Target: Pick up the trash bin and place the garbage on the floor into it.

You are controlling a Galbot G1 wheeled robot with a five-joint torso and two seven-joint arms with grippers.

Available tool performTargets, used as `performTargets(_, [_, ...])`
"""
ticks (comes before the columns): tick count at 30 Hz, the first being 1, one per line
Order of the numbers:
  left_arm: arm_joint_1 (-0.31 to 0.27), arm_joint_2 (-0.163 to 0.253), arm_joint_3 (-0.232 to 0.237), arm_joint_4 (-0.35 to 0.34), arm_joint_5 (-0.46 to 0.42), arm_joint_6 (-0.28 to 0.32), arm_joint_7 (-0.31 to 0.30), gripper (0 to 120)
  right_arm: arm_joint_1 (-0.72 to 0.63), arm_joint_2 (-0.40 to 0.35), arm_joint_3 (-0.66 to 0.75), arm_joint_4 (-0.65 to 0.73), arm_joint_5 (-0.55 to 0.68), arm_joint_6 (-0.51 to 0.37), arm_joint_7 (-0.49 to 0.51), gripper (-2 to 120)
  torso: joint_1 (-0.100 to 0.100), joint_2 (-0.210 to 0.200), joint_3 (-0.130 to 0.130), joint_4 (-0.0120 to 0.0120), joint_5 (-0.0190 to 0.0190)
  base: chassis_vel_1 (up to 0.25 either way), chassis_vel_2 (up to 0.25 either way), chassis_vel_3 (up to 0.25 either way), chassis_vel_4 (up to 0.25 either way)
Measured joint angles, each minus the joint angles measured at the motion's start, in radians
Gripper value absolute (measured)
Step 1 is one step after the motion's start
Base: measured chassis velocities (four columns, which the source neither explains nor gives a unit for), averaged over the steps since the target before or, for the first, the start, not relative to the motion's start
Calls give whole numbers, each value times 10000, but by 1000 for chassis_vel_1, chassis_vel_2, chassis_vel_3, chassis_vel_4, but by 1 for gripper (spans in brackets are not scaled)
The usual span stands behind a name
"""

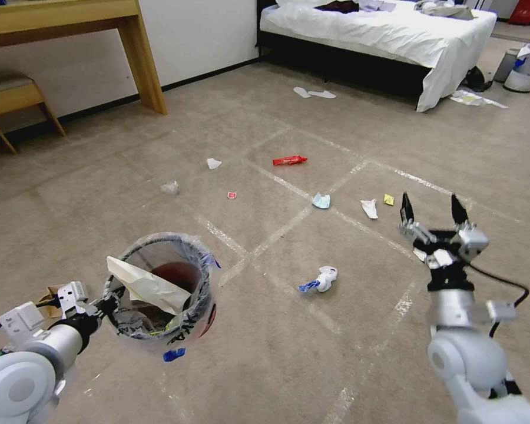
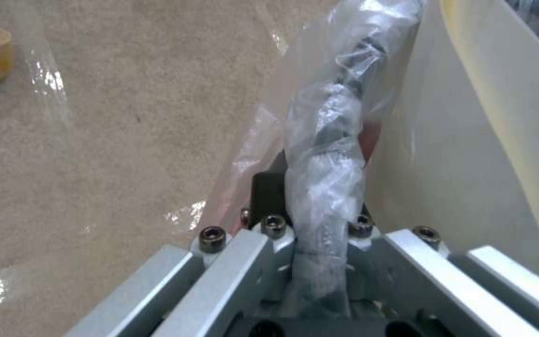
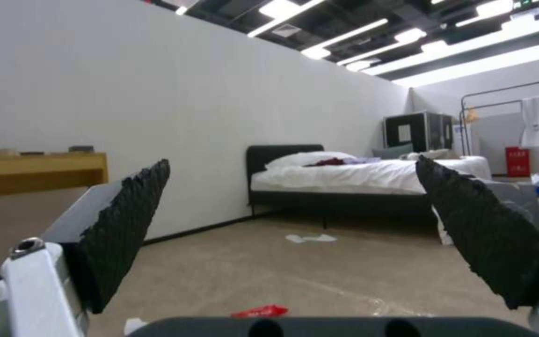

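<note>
One wire bin (image 1: 159, 288) holds one large sheet of paper (image 1: 147, 285). Toward one to two o'clock from it the carpet (image 1: 70, 194) carries two red wrappers (image 1: 289, 160), four white crumpled scraps (image 1: 369, 207), one pale blue mask (image 1: 321, 201) and one yellow wrapper (image 1: 388, 199). Two white insoles (image 1: 314, 93) lie by one bed (image 1: 394, 29), and two bins (image 1: 524, 70) stand at two o'clock.

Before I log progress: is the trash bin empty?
No. The trash bin, held at its rim by the left pincer, contains a large pale paper.
</note>
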Motion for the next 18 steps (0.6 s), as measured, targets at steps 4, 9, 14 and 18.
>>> performTargets(4, [1, 10, -3, -1, 1, -7, 8, 1, -40, 231, -16, -79, -256, 178, -72, 100, 0, 0, 0, 1, 0, 0, 0, 0, 0])
performTargets(9, [11, 68, 32, -3, -22, -12, 16, 1, -108, 427, -121, -78, -344, 249, -129, 100, -1, 1, 0, 1, 0, 0, 0, 0, 0])
performTargets(14, [30, 99, 46, -14, -48, -16, 23, 1, -109, 467, -153, -85, -348, 282, -152, 100, -1, 1, 1, 0, 0, -132, 95, 107, -119])
performTargets(18, [38, 108, 62, -14, -55, -19, 34, 1, -105, 502, -176, -92, -375, 302, -170, 100, 3, 0, 3, 0, 2, -169, 176, 184, -169])
